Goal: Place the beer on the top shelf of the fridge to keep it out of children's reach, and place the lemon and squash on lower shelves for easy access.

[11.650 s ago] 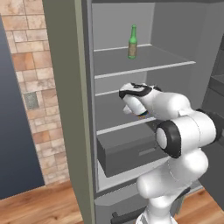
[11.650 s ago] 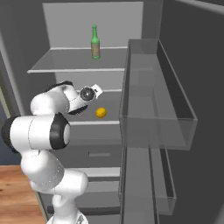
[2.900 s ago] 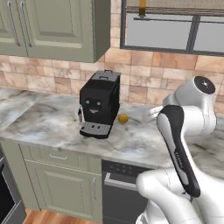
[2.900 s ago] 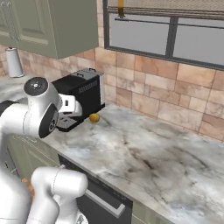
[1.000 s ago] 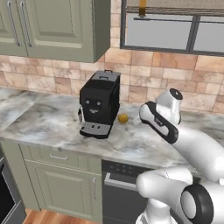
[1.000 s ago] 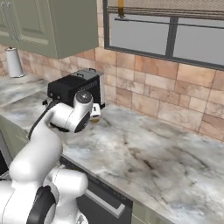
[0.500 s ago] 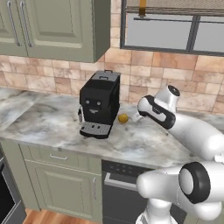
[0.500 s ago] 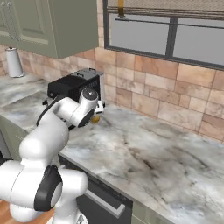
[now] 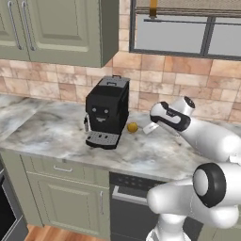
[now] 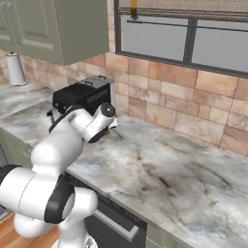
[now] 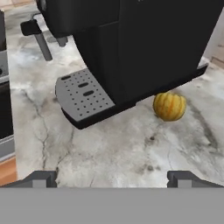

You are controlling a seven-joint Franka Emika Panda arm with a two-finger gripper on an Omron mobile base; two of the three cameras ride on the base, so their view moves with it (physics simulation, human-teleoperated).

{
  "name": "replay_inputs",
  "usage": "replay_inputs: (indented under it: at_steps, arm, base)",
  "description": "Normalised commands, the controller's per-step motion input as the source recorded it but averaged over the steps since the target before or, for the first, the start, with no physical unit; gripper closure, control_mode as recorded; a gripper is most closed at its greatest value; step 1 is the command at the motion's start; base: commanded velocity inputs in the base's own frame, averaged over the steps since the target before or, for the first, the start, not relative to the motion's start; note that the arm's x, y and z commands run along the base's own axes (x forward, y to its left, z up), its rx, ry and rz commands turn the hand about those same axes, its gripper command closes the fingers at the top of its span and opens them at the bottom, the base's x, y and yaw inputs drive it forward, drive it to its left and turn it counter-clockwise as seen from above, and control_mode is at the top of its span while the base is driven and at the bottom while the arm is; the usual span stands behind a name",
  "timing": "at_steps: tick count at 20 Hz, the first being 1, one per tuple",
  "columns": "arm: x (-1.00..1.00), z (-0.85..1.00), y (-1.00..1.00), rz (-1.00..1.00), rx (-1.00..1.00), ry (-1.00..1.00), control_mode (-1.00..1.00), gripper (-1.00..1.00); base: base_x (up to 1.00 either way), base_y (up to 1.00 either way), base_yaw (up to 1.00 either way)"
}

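The squash (image 9: 132,127), small, lumpy and orange-yellow, lies on the marble counter (image 9: 155,157) just right of a black coffee machine (image 9: 106,110). In the hand view the squash (image 11: 169,106) sits ahead and to the right, close to the machine's base. My gripper (image 9: 149,128) hovers a short way right of the squash, tilted down toward it. Its fingertips (image 11: 43,178) stand wide apart with nothing between them, so the gripper (image 11: 111,179) is open. The fridge, the beer and the lemon are out of view.
The coffee machine (image 11: 131,43) and its drip tray (image 11: 83,94) stand right beside the squash. A brick wall and a window run behind the counter, with green cabinets (image 9: 56,28) above. A paper towel roll (image 10: 16,69) stands far left. Bare counter (image 10: 160,169) stretches to the right.
Since the oldest frames the base has driven from the fridge to this counter. In the last second the arm has stretched left and down, bringing the open gripper closer to the squash.
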Motion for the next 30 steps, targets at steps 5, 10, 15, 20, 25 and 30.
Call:
replay_inputs:
  at_steps: [5,10,15,20,25,30]
  arm:
    - [0.13,-0.08,0.0,0.09,0.03,-0.01,-1.0,-1.0]
    - [0.17,-0.07,0.0,0.07,0.01,0.0,-1.0,-1.0]
    - [0.16,-0.09,0.0,0.07,0.0,0.0,-1.0,-1.0]
    - [0.03,-0.25,0.0,0.07,0.01,-0.09,-1.0,-1.0]
    - [0.0,-0.12,0.0,0.11,0.01,-0.18,-1.0,-1.0]
    - [0.0,0.0,0.0,0.15,0.0,-0.11,-1.0,-1.0]
  base:
    - [0.0,0.0,0.0]
    - [0.0,0.0,0.0]
    - [0.0,0.0,0.0]
    - [0.0,0.0,0.0]
    - [0.0,0.0,0.0]
    - [0.0,0.0,0.0]
